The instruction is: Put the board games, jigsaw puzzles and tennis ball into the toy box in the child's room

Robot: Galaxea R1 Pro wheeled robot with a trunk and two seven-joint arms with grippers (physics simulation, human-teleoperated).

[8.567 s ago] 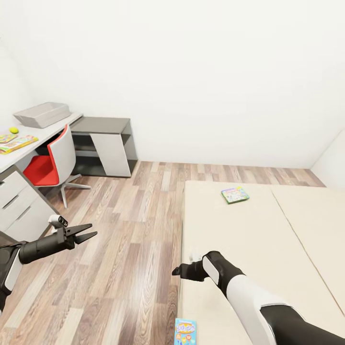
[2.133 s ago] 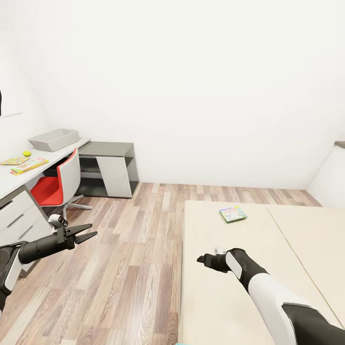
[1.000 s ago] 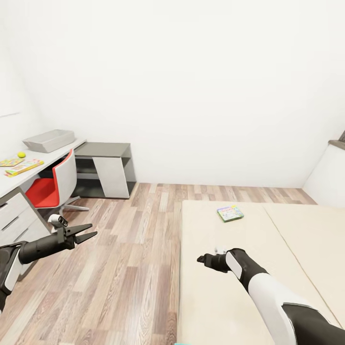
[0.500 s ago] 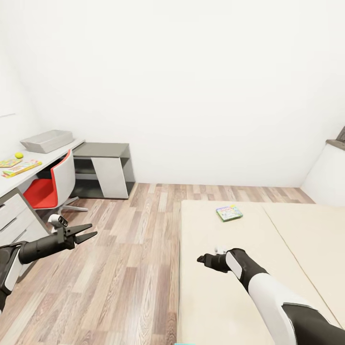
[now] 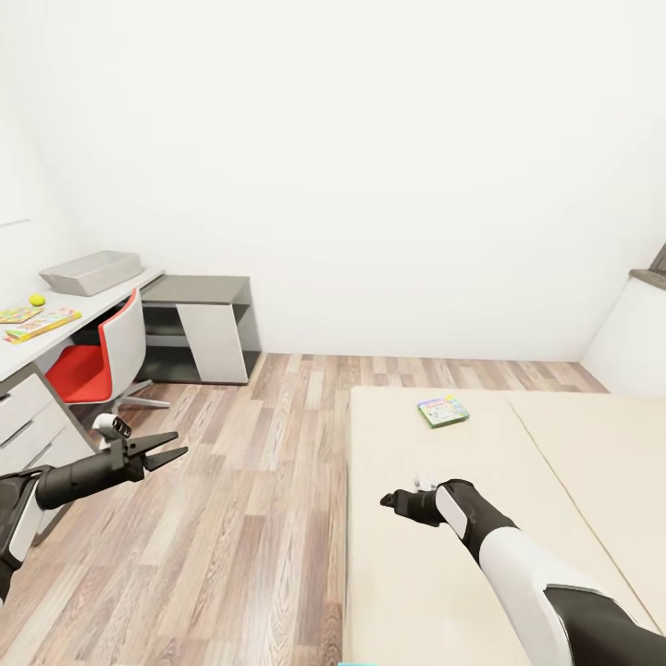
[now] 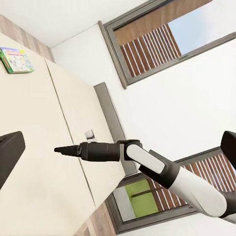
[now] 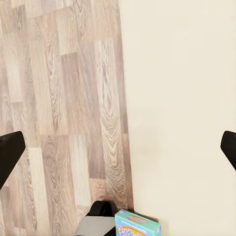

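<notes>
A green-bordered board game (image 5: 443, 410) lies on the cream bed (image 5: 416, 573), also seen as the board game (image 6: 15, 60) in the left wrist view. A blue board game (image 7: 137, 225) rests at the bed's edge near the floor. On the table (image 5: 97, 298) at far left stand the grey toy box (image 5: 90, 271) and the tennis ball (image 5: 37, 300). Beside the ball lie a yellow-edged flat board game (image 5: 43, 322) and a jigsaw puzzle (image 5: 16, 314). My left gripper (image 5: 169, 450) hangs open over the floor. My right gripper (image 5: 388, 502) is open and empty above the bed, short of the green-bordered box.
A red-and-white swivel chair (image 5: 100, 351) is tucked at the table, beside a white drawer unit (image 5: 23, 412). A low dark grey cabinet (image 5: 199, 292) stands against the back wall. Wood-plank floor (image 5: 250, 481) runs between table and bed. Slatted shutters (image 6: 147, 46) show beyond the bed.
Since the oldest frame the view has lifted and turned, and my right arm reaches farther over the bed. In the last half second nothing has visibly moved.
</notes>
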